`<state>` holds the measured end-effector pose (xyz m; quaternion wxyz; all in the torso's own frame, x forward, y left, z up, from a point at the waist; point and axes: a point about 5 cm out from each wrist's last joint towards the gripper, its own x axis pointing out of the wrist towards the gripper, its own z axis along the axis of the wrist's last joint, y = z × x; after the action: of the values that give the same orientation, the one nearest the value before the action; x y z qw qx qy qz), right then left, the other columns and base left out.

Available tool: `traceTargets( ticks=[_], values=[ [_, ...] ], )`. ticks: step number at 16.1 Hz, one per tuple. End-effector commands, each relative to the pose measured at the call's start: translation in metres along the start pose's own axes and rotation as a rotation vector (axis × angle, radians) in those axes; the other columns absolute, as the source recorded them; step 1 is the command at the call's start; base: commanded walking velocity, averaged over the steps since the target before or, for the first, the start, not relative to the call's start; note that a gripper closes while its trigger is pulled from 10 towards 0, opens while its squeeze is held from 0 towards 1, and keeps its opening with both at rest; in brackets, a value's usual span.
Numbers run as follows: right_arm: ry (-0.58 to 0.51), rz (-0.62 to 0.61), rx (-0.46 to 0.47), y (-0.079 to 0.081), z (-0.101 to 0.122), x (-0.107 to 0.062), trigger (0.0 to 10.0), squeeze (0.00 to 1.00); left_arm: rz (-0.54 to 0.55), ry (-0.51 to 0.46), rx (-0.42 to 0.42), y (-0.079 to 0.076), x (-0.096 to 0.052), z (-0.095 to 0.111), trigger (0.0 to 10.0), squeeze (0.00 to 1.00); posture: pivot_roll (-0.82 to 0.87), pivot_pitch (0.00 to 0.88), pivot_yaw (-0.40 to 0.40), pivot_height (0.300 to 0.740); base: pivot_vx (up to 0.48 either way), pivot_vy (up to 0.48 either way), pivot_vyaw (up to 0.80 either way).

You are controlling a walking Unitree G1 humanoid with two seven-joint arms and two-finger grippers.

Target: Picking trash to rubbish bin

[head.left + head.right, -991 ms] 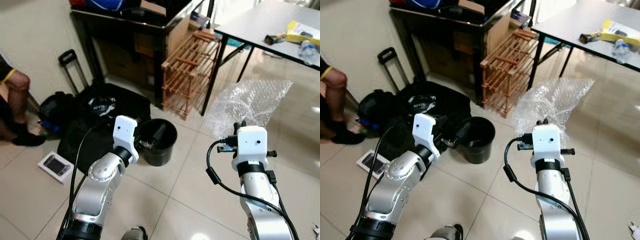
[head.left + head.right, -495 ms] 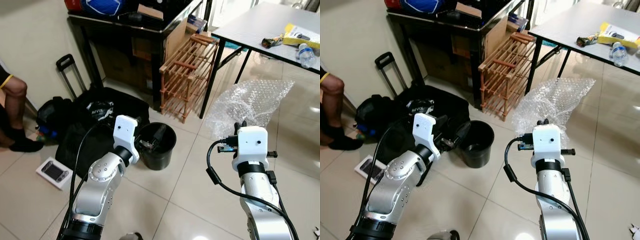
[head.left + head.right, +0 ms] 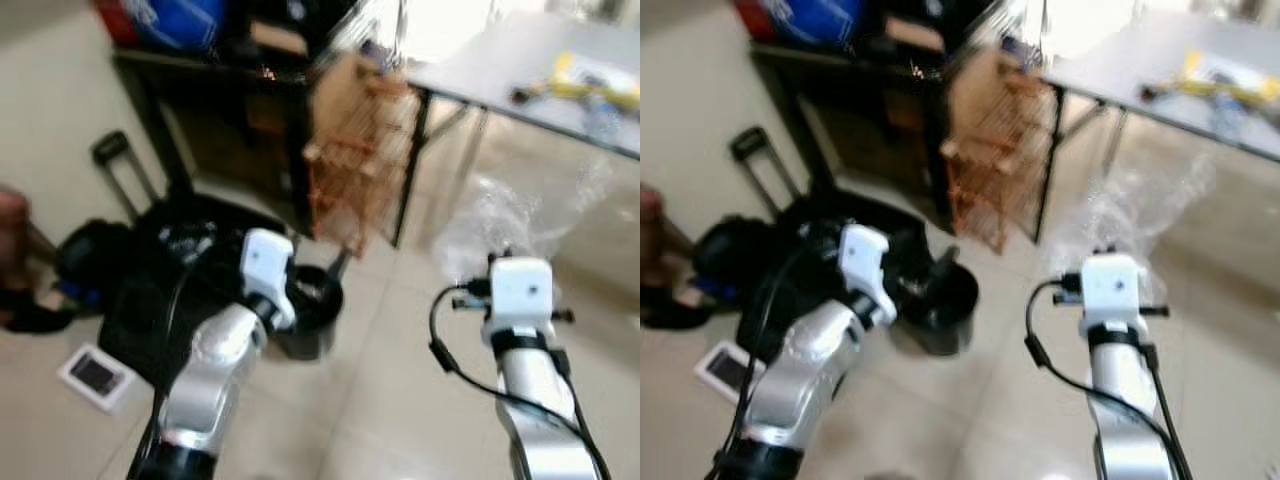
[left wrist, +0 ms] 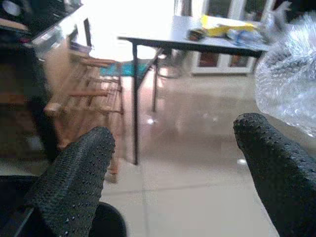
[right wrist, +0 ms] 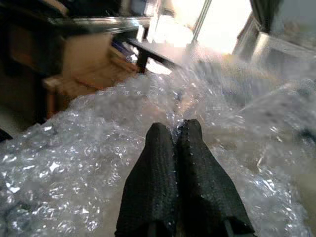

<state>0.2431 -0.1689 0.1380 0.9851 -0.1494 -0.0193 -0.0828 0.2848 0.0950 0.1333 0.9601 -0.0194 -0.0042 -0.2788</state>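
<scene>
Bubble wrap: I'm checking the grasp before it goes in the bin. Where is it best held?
Judging by the right wrist view, by a gathered fold at its near edge, approached from the robot's side: the bubble wrap is limp and crumpled, so a pinch works. The right gripper is shut on such a fold.

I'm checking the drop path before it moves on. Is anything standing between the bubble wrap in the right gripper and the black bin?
Nothing on the floor does. The right gripper holds the bubble wrap up, right of the black bin, with bare tile between. The open left gripper hangs right at the bin's rim and could crowd the drop.
</scene>
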Motion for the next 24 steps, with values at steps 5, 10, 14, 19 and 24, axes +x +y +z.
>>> traceTargets(
  ticks=[5,10,14,19,24],
  values=[
    [-0.017,0.034,0.009,0.009,0.004,0.001,10.0,0.00,0.044,0.019,0.014,0.011,-0.005,-0.003,10.0,0.00,-0.05,0.102,0.027,0.740,0.451,0.000,0.00],
    [-0.018,0.076,0.029,0.015,0.004,0.000,10.0,0.00,0.045,0.029,0.016,0.011,-0.005,-0.004,10.0,0.00,-0.06,0.101,0.027,0.740,0.349,0.000,0.00],
    [-0.021,0.112,0.038,0.018,0.004,0.000,10.0,0.00,0.050,0.038,0.020,0.011,-0.004,-0.006,10.0,0.00,-0.06,0.097,0.028,0.740,0.352,0.130,0.00],
    [-0.017,0.144,0.046,0.021,0.003,-0.001,10.0,0.00,0.054,0.048,0.012,0.011,-0.004,-0.007,10.0,0.00,-0.06,0.092,0.026,0.740,0.123,0.056,0.00],
    [-0.018,0.152,0.052,0.022,0.003,-0.002,10.0,0.00,0.057,0.052,0.013,0.011,-0.003,-0.008,10.0,0.00,-0.06,0.092,0.030,0.740,0.000,0.000,0.00]
  ],
)
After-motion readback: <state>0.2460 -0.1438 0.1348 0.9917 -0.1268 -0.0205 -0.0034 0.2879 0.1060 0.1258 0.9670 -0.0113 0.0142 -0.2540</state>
